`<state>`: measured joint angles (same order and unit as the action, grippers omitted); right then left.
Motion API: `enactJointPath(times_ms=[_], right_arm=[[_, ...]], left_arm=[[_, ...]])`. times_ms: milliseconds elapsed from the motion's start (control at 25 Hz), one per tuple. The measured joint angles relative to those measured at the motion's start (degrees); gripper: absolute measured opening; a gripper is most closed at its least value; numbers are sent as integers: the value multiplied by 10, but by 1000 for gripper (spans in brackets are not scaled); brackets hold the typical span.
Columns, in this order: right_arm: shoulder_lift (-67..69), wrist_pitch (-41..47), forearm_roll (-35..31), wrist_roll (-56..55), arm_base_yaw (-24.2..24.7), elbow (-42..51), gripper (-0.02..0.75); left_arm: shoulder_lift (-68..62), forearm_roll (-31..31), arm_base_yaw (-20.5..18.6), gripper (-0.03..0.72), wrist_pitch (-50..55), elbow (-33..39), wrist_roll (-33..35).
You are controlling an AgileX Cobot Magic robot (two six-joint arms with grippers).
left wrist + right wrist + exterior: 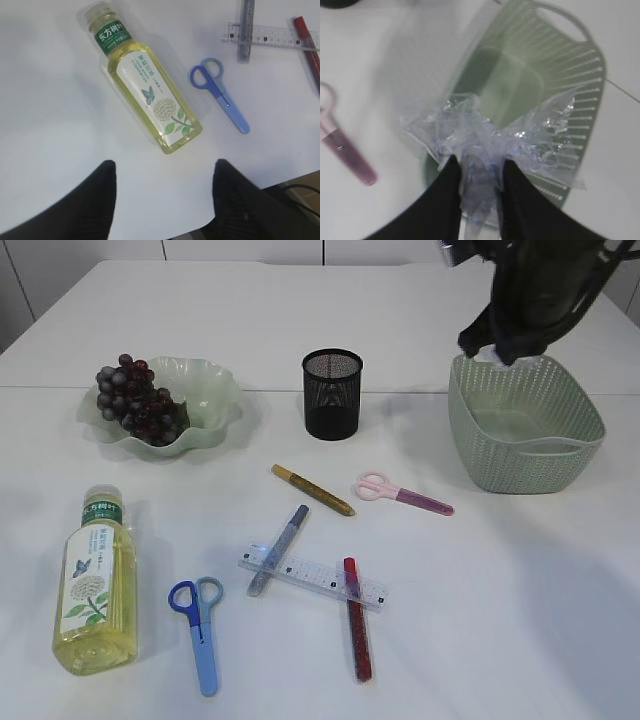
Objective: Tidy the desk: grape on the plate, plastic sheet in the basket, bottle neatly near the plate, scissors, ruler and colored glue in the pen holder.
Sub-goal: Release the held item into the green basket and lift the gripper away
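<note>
Plastic-sheet step in hand: right end effector [476, 187] pinching crumpled plastic sheet [490, 142] over green basket [580, 95] rim, upper right of exterior view. Next, probably: spreading to drop it inside. Left end effector [162, 187] spread, empty.

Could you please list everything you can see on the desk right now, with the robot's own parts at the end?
grapes: one bunch, dark purple, on the plate
plate: one, pale green, back left
pen holder: one, black mesh, back centre
basket: one, green, back right
plastic sheet: one, clear, held above the basket
bottle: one, yellow tea, lying front left
scissors: two, blue front, pink centre
ruler: one, clear, across two glue pens
glue pens: three, gold, silver, red
left gripper: open, short of the bottle
right gripper: shut on the sheet
</note>
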<state>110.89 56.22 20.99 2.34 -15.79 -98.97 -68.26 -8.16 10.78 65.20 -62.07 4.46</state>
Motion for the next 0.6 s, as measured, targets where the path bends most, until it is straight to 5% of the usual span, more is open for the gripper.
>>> enactJointPath(times_ms=[280, 600], right_arm=[[34, -41, -24, -23, 102, -9, 196], [53, -58, -63, -42, 113, -11, 537]], left_arm=[[0, -11, 0, 443, 0, 0, 0], [0, -19, 0, 443, -2, 0, 0]])
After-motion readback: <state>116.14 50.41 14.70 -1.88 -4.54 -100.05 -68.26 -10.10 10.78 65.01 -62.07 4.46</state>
